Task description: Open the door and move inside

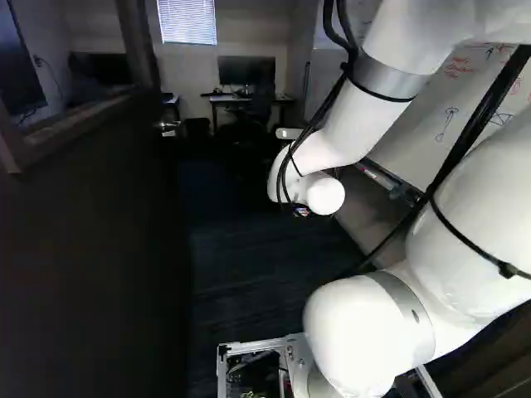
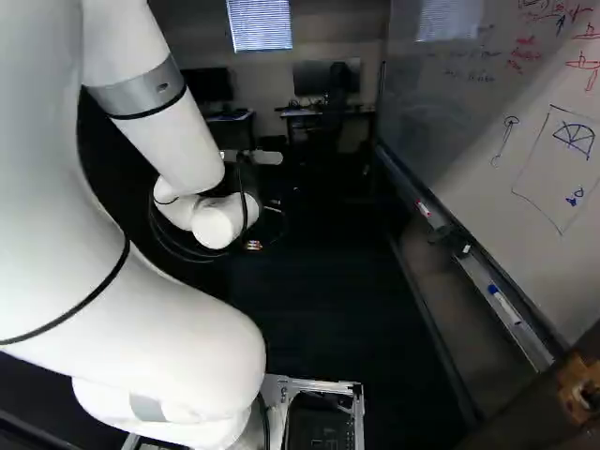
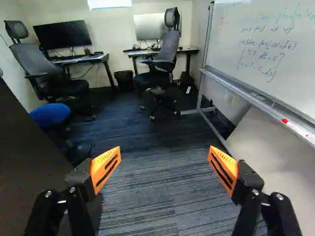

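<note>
The dark door [image 1: 91, 249] stands open along the left of the left base view, its metal handle [image 1: 168, 126] near the far edge. In the wrist view the door [image 3: 24, 172] is a dark panel beside one finger, apart from it. The gripper [image 3: 164, 162] has its orange-padded fingers spread wide, with only carpet showing between them. In both base views the arm's white wrist [image 1: 319, 192] hides most or all of the gripper. At the right base view's lower right is the door frame [image 2: 534, 412] with a worn strike plate [image 2: 581, 386].
Dark carpet [image 3: 152, 196] runs ahead into the room. A whiteboard [image 2: 534, 141] with a marker tray [image 2: 502, 305] lines the right side. Desks [image 3: 167, 52], office chairs [image 3: 165, 54], a bin [image 3: 124, 80] and a blue stool [image 3: 50, 114] stand farther in.
</note>
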